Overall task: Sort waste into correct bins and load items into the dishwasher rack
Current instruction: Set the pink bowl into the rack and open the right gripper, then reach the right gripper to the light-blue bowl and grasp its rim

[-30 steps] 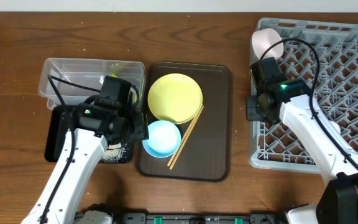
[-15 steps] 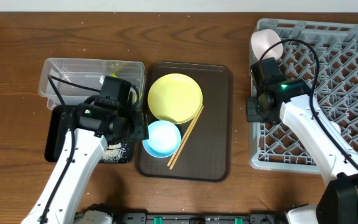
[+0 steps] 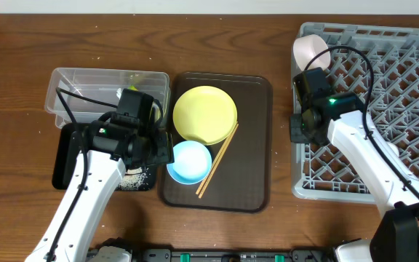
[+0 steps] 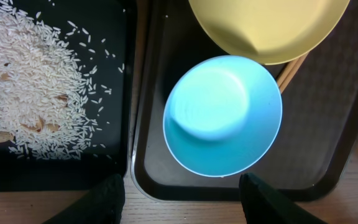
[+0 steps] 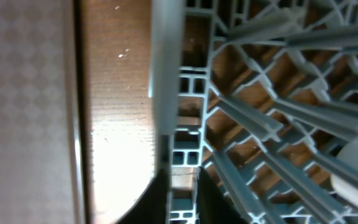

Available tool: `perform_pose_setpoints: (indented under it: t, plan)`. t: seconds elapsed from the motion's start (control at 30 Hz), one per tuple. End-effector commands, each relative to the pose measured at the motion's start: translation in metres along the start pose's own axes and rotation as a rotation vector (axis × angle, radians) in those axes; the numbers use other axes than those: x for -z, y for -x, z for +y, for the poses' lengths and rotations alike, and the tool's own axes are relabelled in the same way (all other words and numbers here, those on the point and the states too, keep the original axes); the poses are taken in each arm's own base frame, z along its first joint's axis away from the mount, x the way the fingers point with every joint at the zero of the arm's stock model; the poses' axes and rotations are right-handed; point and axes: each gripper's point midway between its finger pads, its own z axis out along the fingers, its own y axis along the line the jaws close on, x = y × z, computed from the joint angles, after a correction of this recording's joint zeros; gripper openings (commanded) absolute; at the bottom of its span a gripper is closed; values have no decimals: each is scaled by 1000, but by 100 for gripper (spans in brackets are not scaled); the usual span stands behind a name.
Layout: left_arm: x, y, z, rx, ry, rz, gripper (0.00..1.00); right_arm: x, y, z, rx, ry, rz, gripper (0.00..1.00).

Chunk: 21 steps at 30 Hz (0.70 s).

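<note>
At the rack [image 5: 165,62], right fingers [image 5: 157,202] have parted slightly.

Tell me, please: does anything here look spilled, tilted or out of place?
Nothing looks spilled: the rice lies inside the black tray. The white bowl seems tilted at the far corner of the rack, and the chopsticks lie slanted beside the yellow plate.

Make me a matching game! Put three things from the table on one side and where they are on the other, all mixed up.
Things:
1. rice
2. white bowl
3. blue bowl

Places:
A. in a corner of the grey rack
B. on the brown tray
C. in the black tray

Pairs: 1-C, 2-A, 3-B
</note>
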Motion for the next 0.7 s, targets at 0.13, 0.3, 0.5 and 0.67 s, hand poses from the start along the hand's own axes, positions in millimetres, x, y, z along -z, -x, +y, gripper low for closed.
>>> perform_pose_setpoints:
  t: [0.13,0.3,0.5,0.67]
  plan:
    - [-2,0,10,9,46,-3,62,60,58,17,-23,139,-235,34]
    - [2,-1,36,110,191,-23,62,98,80,69,103,394,-361,36]
    - [7,-3,59,212,283,-34,62,84,40,129,229,542,-223,37]
    - [12,-2,83,315,306,-33,63,62,-4,171,349,548,-92,37]
